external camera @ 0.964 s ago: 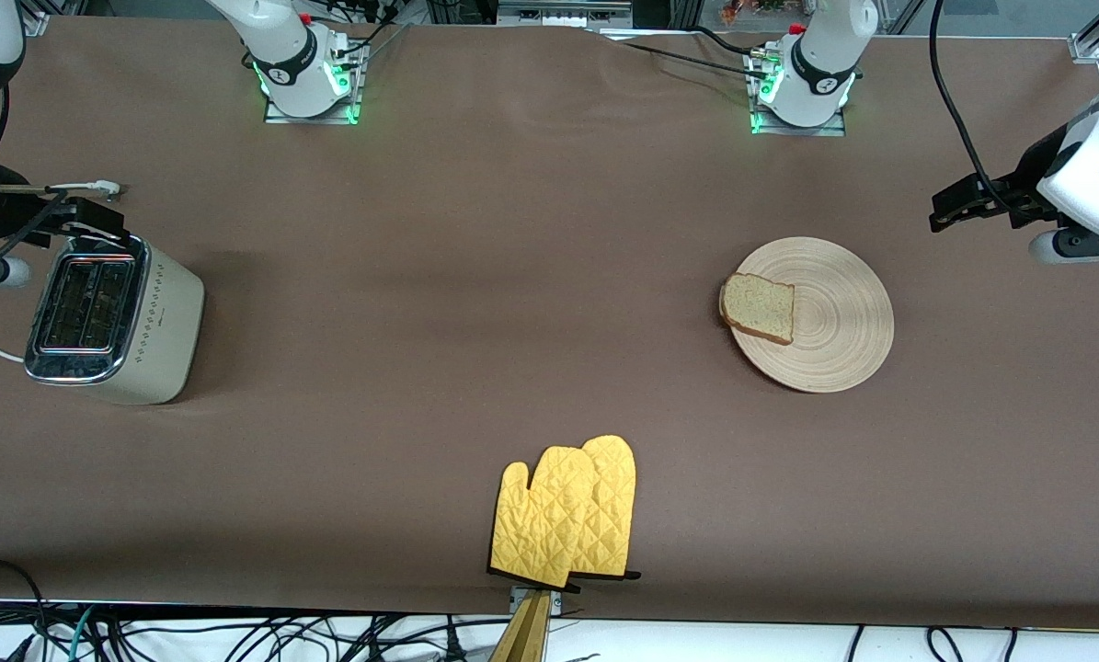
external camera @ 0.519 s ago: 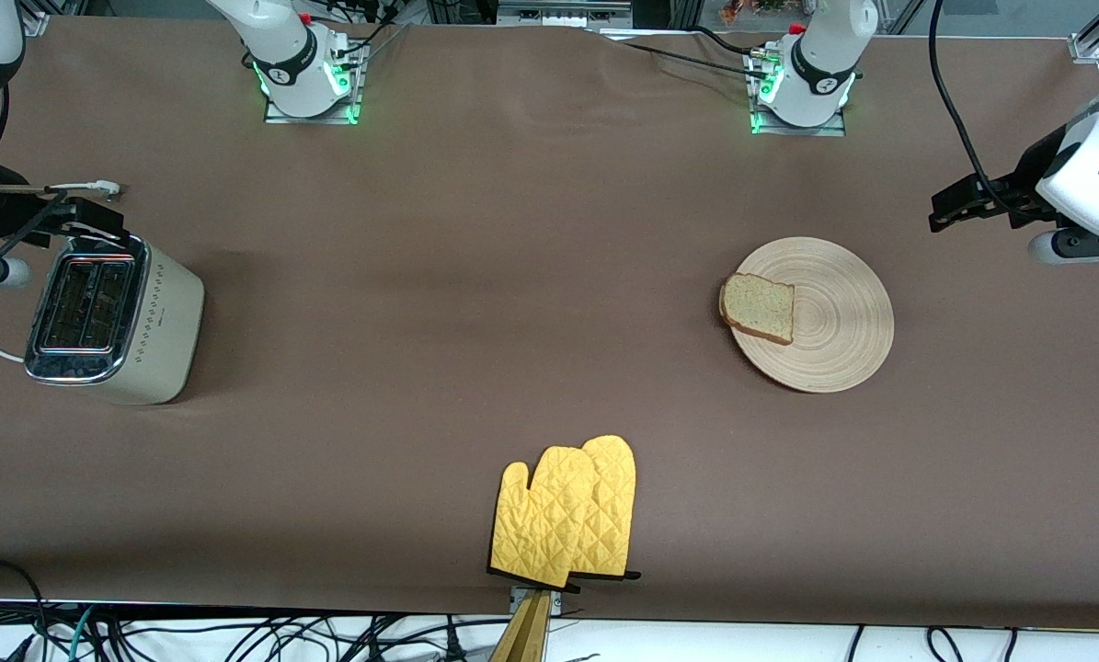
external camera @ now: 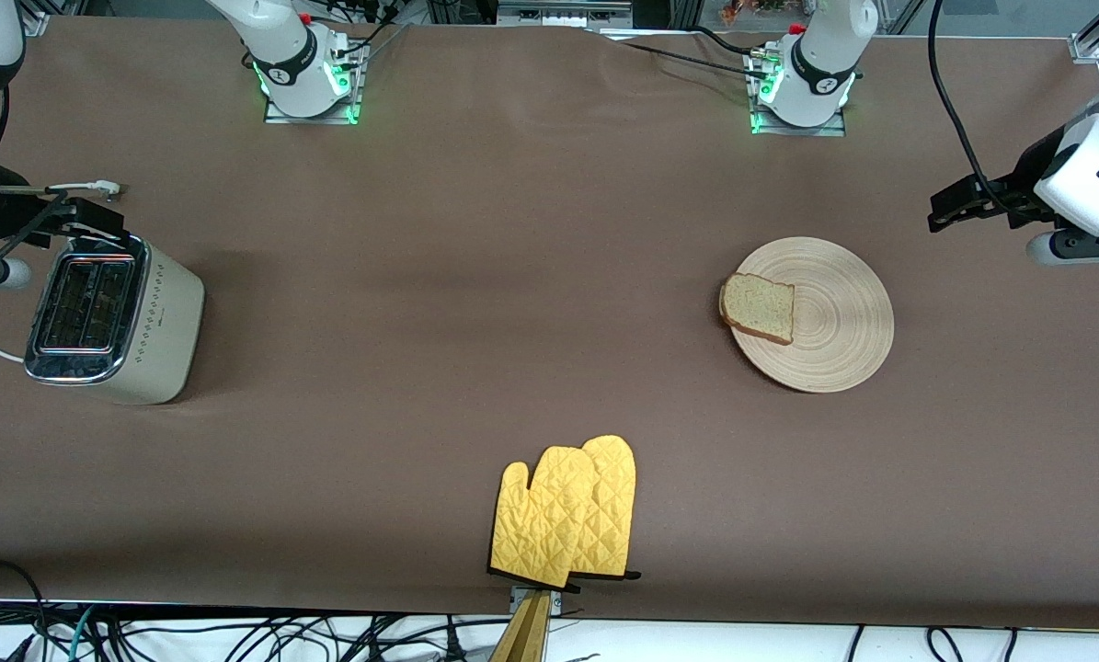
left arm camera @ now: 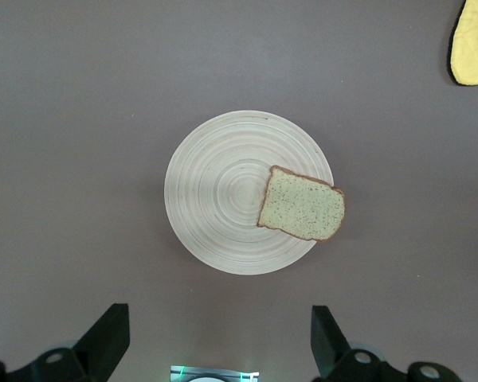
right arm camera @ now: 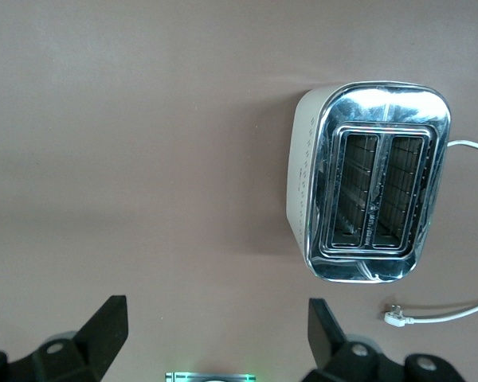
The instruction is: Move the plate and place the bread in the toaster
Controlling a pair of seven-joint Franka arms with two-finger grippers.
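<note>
The round wooden plate (external camera: 829, 317) lies toward the left arm's end of the table. The bread (external camera: 759, 308) lies flat on its rim, on the side toward the right arm's end. The left wrist view shows the plate (left arm camera: 215, 199) and the bread (left arm camera: 301, 204) too. My left gripper (external camera: 949, 210) hangs open and empty over bare table beside the plate, its fingers (left arm camera: 103, 338) spread wide. The cream toaster (external camera: 108, 317) stands at the right arm's end, both slots empty (right arm camera: 374, 195). My right gripper (external camera: 94, 219) hangs open and empty over the table beside the toaster.
A pair of yellow oven mitts (external camera: 567, 515) lies near the table's front edge, nearer to the camera than plate and toaster. The toaster's white cord and loose plug (right arm camera: 396, 317) lie on the brown cloth beside it. Both arm bases (external camera: 305, 78) stand along the table's back edge.
</note>
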